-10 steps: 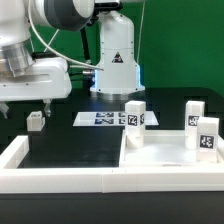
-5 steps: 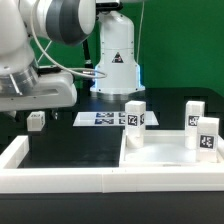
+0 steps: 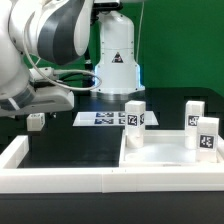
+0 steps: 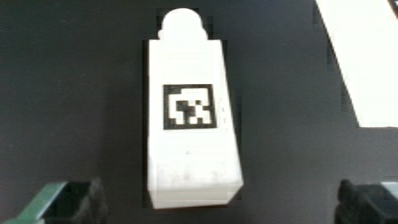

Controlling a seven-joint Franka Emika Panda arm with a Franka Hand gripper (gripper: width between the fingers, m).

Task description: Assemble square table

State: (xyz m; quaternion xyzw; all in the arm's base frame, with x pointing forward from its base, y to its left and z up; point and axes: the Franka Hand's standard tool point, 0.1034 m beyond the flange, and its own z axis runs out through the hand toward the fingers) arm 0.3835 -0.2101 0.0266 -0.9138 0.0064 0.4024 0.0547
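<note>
Black bench (image 3: 60, 140), green backdrop: four white legs (image 3: 134, 113) are sitting near the marker board (image 3: 105, 119), one tabletop (image 3: 165, 160), end effector (image 4: 217, 203) fingers spread apart.

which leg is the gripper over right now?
The lone leg at the exterior view's left, beneath the open gripper; the other three legs stand on the tabletop.

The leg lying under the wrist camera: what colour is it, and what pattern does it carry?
The leg is white, with a black-and-white square tag; the wrist view shows it best.
</note>
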